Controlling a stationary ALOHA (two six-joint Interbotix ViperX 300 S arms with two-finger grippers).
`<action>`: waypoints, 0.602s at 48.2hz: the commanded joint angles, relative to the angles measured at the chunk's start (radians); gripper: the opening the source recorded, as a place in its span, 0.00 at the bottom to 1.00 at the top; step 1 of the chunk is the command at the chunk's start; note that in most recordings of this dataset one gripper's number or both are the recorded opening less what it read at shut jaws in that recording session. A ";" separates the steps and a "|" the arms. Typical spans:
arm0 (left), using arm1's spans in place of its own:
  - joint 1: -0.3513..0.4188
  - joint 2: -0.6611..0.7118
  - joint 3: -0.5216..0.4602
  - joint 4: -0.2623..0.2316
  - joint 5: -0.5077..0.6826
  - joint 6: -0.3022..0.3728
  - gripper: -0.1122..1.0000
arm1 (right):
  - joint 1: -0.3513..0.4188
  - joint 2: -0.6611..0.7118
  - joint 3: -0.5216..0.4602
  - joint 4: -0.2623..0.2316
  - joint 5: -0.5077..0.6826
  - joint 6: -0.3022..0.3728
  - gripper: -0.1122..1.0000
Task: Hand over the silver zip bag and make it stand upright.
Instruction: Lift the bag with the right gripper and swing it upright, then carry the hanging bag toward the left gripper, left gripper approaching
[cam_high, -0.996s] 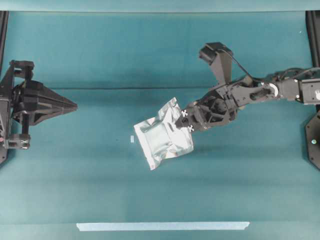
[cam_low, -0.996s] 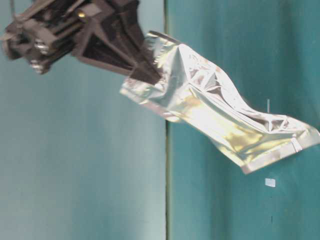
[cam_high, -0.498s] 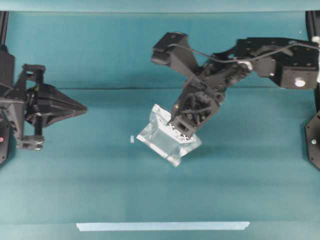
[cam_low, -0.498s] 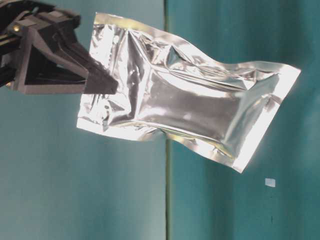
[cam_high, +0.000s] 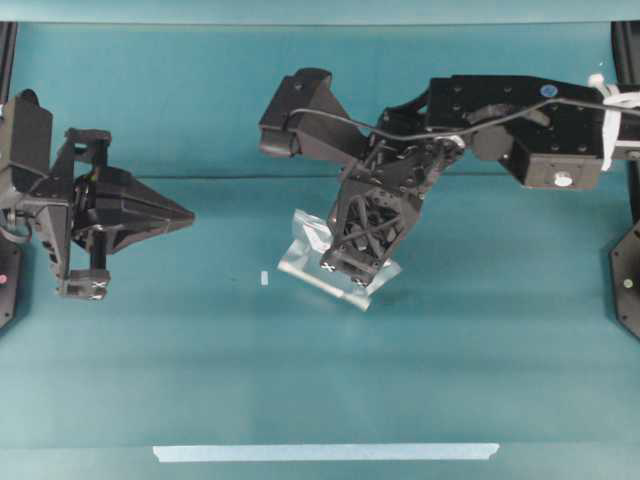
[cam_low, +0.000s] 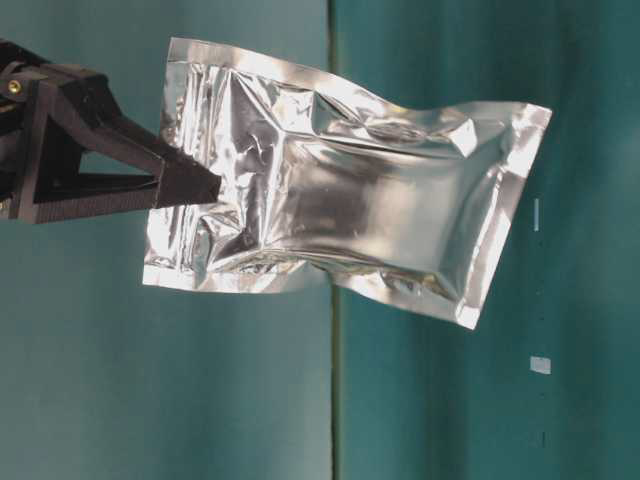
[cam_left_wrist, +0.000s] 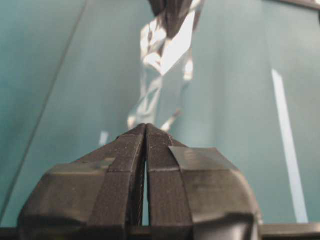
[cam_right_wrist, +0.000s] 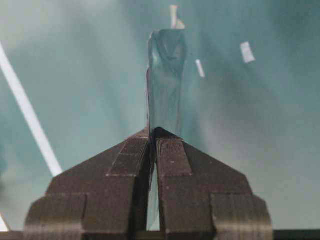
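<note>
Overhead view: the right gripper (cam_high: 344, 275) pointed down over the middle of the teal tabletop (cam_high: 320, 380), its jaws clamped on one sealed edge of the silver zip bag (cam_high: 310, 258). The bag projected from under the gripper toward 10 o'clock, most of its surface hidden by the arm. A small pale scrap (cam_high: 264, 278) lay on the tabletop just beside the bag at 9 o'clock. A pale blue tape strip (cam_high: 325, 452) ran along the tabletop at 6 o'clock, well apart from the bag. The left gripper (cam_high: 188, 214) sat at 9 o'clock of the bag, jaws pressed together and holding nothing, its tip aimed toward the bag but clear of it.

Table-level view: the bag (cam_low: 350, 220) hung clear of the surface, pinched near one short end by the right gripper (cam_low: 205, 188). Crinkled sealed edges framed a darker bulging centre.

Left wrist view: the left gripper (cam_left_wrist: 145, 129) showed both fingers meeting along a thin seam. The bag (cam_left_wrist: 165, 60) appeared beyond it at 12 o'clock, seen nearly edge-on.

Right wrist view: the right gripper (cam_right_wrist: 152, 134) held the bag (cam_right_wrist: 165, 80) edge-on, the foil rising from between the closed fingers toward 12 o'clock. The tape strip (cam_right_wrist: 27, 117) crossed the frame at 9 o'clock.
</note>
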 joint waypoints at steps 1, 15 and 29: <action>0.000 0.023 -0.012 0.002 -0.057 -0.003 0.10 | 0.009 -0.003 -0.044 -0.014 0.012 -0.014 0.14; -0.017 0.091 -0.014 0.003 -0.091 -0.032 0.66 | 0.044 0.025 -0.098 -0.094 0.066 -0.120 0.14; -0.057 0.186 -0.018 0.003 -0.069 0.064 0.93 | 0.089 0.026 -0.092 -0.209 0.084 -0.296 0.14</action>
